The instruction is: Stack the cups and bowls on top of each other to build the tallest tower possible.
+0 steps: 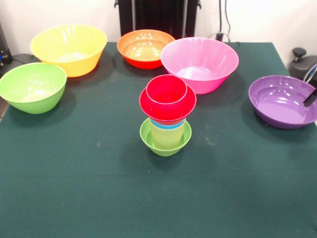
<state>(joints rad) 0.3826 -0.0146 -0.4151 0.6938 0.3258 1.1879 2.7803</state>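
The tower [167, 116] stands at the middle of the table. Its base is the small lime-green bowl [148, 139]. A pale yellow cup [167, 135] sits in it, with the rim of the blue cup [168, 126] showing just above. The small red bowl [151, 106] rests on those, and the red cup [167, 89] sits in it on top. Loose bowls stand around it: large yellow [69, 48], green [32, 87], orange [145, 48], pink [199, 63] and wide purple [282, 101]. Only the gripper's tip shows.
The robot's black pedestal [157, 15] stands at the table's far side. The gripper's dark slanted tip [311, 97] pokes in at the right edge over the purple bowl. A dark knobbed object [302, 62] stands beyond the table's far right corner. The table top [89, 188] is dark green cloth.
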